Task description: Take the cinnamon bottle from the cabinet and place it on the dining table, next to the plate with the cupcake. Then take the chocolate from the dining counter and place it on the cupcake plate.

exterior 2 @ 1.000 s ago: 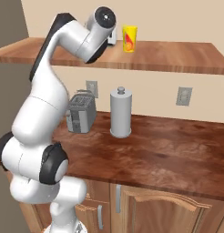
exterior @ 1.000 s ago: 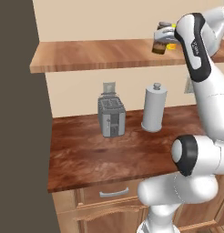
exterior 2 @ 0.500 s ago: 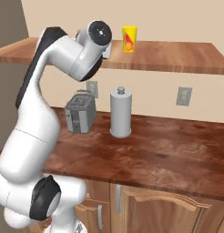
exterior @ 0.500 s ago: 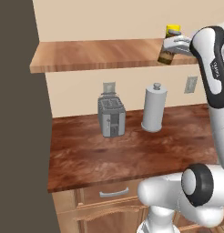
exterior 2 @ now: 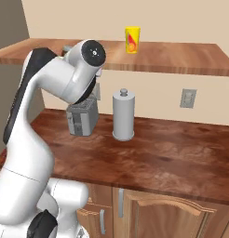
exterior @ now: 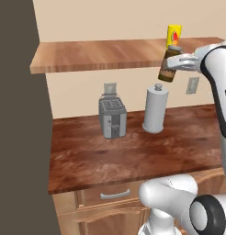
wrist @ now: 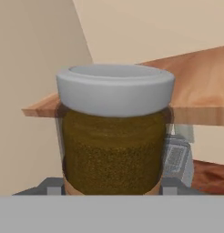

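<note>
Cinnamon bottle [exterior: 169,65] now off cabinet [exterior: 105,55] edge

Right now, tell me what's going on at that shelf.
The gripper holds the cinnamon bottle, tilted, in the air just in front of the cabinet shelf edge. A yellow bottle stands on the shelf behind it. Below, a toaster and a paper towel roll stand on the worktop.

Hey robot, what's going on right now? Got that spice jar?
Gripper shut on cinnamon bottle. Bottle off the cabinet, tilted in the air above the paper towel holder. Nothing in the way.
</note>
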